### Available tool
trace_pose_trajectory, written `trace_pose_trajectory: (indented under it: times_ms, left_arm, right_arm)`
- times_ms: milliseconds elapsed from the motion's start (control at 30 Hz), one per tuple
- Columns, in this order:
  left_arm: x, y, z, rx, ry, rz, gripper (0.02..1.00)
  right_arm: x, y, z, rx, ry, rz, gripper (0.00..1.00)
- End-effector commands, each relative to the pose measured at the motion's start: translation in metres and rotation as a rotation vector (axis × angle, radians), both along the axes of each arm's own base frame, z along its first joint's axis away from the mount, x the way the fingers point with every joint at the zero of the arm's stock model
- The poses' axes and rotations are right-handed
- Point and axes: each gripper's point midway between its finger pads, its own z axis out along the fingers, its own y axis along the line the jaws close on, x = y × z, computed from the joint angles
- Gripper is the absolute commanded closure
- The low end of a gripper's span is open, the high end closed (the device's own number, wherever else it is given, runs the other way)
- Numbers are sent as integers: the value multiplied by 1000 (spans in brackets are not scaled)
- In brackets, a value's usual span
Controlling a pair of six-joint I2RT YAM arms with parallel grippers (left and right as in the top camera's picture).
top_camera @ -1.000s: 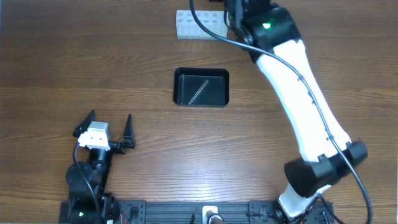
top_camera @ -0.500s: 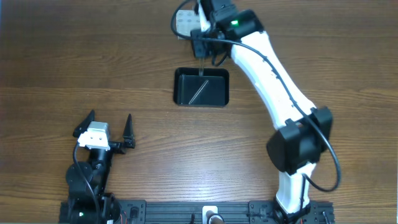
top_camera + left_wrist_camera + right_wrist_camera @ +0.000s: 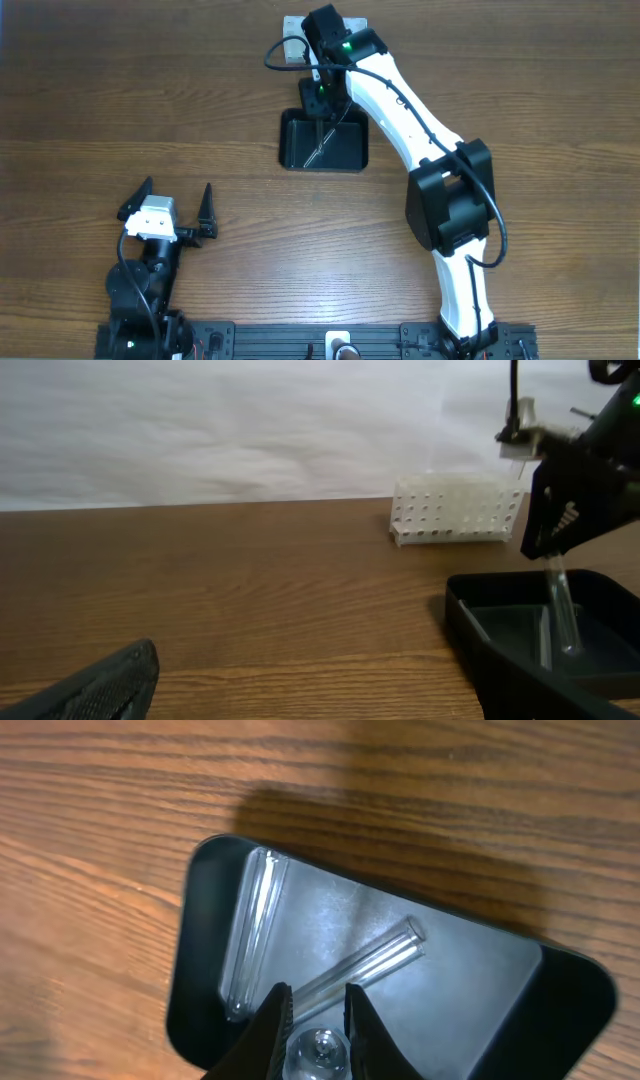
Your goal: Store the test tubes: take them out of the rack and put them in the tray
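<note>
Spanning right arm (image 3: pixel 400 105): it runs from its base at 5 o'clock on your top view up to the tray at 12 o'clock
Tray (image 3: pixel 283 150): black and low-walled; at 12 o'clock from the middle of the top view
Rack (image 3: pixel 455 510): white, just past the tray, further toward 12 o'clock; you cannot tell whether any tubes remain in it
Left gripper (image 3: pixel 172 200): at 8 o'clock, well apart from the tray; jaws spread wide, nothing between them
Right gripper (image 3: pixel 318 1010): over the inside of the tray; jaws nearly closed, pinching the top of one tube
Held tube (image 3: pixel 560 610): close to upright; its lower end is down between the tray walls
Lying tubes: one (image 3: pixel 245 940) along a wall; one (image 3: pixel 365 965) slantwise across the floor
Risk: if you let go while the tube stands upright, it will likely topple onto the slanted tube just beside it; glass on glass may chip; a fall the other way could carry it over the wall; judge it safer to lower and tilt first
</note>
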Motion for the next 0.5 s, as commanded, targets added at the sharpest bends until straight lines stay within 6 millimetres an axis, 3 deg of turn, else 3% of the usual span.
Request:
trace_pose_trajectory:
  times_ms: [33,200,500]
  left_arm:
    - [0,-1,-1,13,-3,-9,18]
    - [0,-1,-1,13,-3,-9,18]
    - [0,-1,-1,13,-3,-9,18]
  right_arm:
    - [-1,2,-28,-18,52,-54,989]
    - [2,1,-44,-40,64,-95,987]
    - [-3,5,-46,-42,76,-86,899]
